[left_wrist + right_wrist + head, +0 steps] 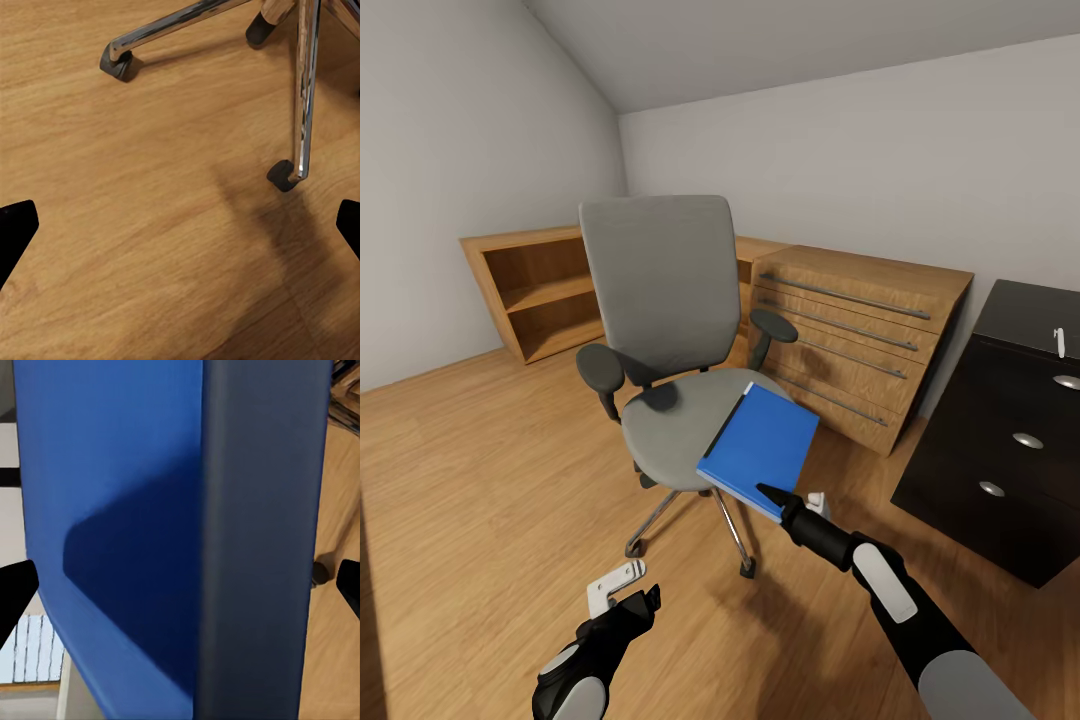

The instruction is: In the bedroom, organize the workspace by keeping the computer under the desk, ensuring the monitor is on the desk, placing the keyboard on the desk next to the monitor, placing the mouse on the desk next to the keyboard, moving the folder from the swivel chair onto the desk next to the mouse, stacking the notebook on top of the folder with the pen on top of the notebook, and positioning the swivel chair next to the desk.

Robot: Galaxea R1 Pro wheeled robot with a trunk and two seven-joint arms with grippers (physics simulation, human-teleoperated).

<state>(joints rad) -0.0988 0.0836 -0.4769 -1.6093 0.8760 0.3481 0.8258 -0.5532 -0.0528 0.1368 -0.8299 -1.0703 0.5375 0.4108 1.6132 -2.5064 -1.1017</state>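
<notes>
Facing you in the head view is the swivel chair (660,330), grey seat and back, black armrests, its chrome star base standing on the wooden floor (480,480). The blue folder (760,447) is tilted, at your right gripper, above the front right part of the seat, its near corner jutting past the seat edge toward your right arm.

Your right gripper (792,500) sits at that near corner, one dark fingertip (770,494) lying over the blue cover. In the right wrist view the folder (120,532) and its dark grey spine fill the space between the two black fingertips (15,592), which stand far apart at the edges. The jaws are wide, with the folder between them; you cannot tell from these pictures whether either finger presses on it.

Your left gripper (628,592) hangs low over the floor, in front of the chair base and apart from it. In the left wrist view (180,225) the jaws are spread wide with nothing between them, only floorboards and two chrome chair legs (304,97) with black casters.

Behind the chair stand a light wooden drawer chest (855,330) and an open wooden shelf unit (540,290). At the right is a black cabinet (1000,450) with round knobs, and a small white pen (1060,342) rests on its top.
</notes>
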